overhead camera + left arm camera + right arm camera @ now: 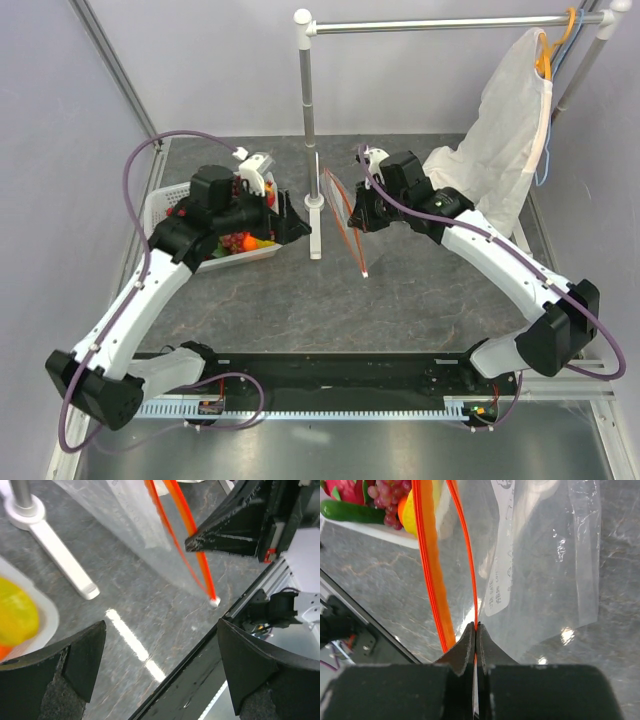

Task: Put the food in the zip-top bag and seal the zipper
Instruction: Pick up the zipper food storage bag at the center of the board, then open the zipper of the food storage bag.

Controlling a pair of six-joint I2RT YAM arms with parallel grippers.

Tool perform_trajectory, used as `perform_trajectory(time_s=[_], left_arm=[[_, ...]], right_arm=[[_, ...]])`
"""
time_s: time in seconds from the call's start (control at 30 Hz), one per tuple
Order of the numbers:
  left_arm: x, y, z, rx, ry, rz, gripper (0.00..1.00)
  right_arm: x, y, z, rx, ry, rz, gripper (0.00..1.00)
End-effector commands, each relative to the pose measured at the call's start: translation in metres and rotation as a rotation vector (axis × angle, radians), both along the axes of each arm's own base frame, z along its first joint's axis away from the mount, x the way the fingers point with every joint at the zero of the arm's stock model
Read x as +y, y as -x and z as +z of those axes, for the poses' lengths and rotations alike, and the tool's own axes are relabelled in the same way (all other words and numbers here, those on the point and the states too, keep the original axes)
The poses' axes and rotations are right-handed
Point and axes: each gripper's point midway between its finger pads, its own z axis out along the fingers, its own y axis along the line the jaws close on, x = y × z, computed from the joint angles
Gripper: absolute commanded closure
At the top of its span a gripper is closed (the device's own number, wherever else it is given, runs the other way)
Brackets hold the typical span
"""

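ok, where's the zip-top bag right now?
Mid-table in the top view, the zip-top bag is held edge-on just right of the white stand post, its zipper edge pinched by the right gripper.

Dark grey marbled table (400,300). White rack foot (316,228) stands near centre. White slotted basket (160,205) of toy food (238,242) sits left of foot. White garment cover (480,170) hem rests right of foot, further back.

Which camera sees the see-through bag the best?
The right wrist view. The bag fills it, with the white label and orange zipper plain to see. The top view shows it edge-on, a thin sliver. The left wrist view catches only part of it.
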Motion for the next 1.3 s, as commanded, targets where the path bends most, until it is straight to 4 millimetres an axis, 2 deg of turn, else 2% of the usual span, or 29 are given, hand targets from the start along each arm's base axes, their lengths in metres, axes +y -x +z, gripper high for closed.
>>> perform_trajectory(time_s=[0.0,0.03,0.13,0.27,0.4,0.47,0.57,0.63,0.67,0.7,0.77,0.8,0.87,0.9,0.93,0.97,1.03,1.07,1.17,1.27], left_arm=[[-0.023,-0.029,-0.009,0.065,0.045,0.085,0.07],[-0.029,-0.034,-0.019,0.089,0.032,0.082,0.08],[-0.048,-0.035,-0.023,0.111,0.036,0.046,0.09],[-0.076,-0.032,-0.021,0.095,0.060,-0.012,0.13],[-0.102,-0.021,-0.018,0.073,0.077,-0.079,0.14],[-0.109,-0.019,-0.020,0.085,0.076,-0.085,0.15],[-0.115,-0.025,-0.029,0.118,0.075,-0.067,0.21],[-0.118,-0.030,-0.035,0.135,0.065,-0.057,0.30],[-0.117,-0.031,-0.038,0.143,0.057,-0.054,0.34],[-0.117,-0.032,-0.040,0.148,0.048,-0.053,0.44],[-0.105,-0.033,-0.054,0.179,0.015,-0.033,0.54],[-0.100,-0.032,-0.059,0.187,0.002,-0.028,0.64],[-0.078,-0.033,-0.078,0.221,-0.059,0.003,0.76],[-0.068,-0.034,-0.087,0.239,-0.087,0.021,0.88],[-0.051,-0.039,-0.098,0.264,-0.121,0.055,0.92],[-0.041,-0.040,-0.108,0.287,-0.145,0.072,0.97],[-0.023,-0.045,-0.122,0.311,-0.193,0.090,0.98],[-0.017,-0.042,-0.133,0.341,-0.226,0.082,0.98],[-0.022,-0.030,-0.142,0.367,-0.229,-0.010,0.98],[-0.037,-0.016,-0.136,0.366,-0.180,-0.128,0.98]], right_arm=[[0.007,-0.002,0.009,0.056,-0.119,-0.110,1.00],[0.008,-0.002,0.009,0.073,-0.139,-0.135,1.00],[0.006,-0.001,0.013,0.077,-0.150,-0.157,1.00],[-0.001,0.005,0.024,0.070,-0.171,-0.183,1.00],[-0.008,0.009,0.027,0.069,-0.161,-0.204,1.00],[-0.012,0.013,0.027,0.077,-0.151,-0.211,1.00],[-0.017,0.022,0.028,0.091,-0.145,-0.214,1.00],[-0.024,0.029,0.029,0.100,-0.123,-0.216,1.00],[-0.029,0.032,0.035,0.084,-0.122,-0.223,1.00],[-0.033,0.033,0.040,0.069,-0.117,-0.228,1.00],[-0.049,0.039,0.041,0.051,-0.065,-0.249,1.00],[-0.053,0.041,0.043,0.038,-0.050,-0.252,1.00],[-0.067,0.047,0.042,0.023,-0.002,-0.263,1.00],[-0.071,0.050,0.040,0.023,0.014,-0.260,1.00],[-0.079,0.052,0.037,0.013,0.054,-0.262,1.00],[-0.082,0.054,0.035,0.006,0.069,-0.257,1.00],[-0.089,0.055,0.027,0.011,0.112,-0.255,1.00],[-0.090,0.055,0.023,0.014,0.130,-0.243,1.00],[-0.080,0.059,0.017,0.055,0.106,-0.190,1.00],[-0.067,0.054,0.009,0.072,0.079,-0.153,1.00]])
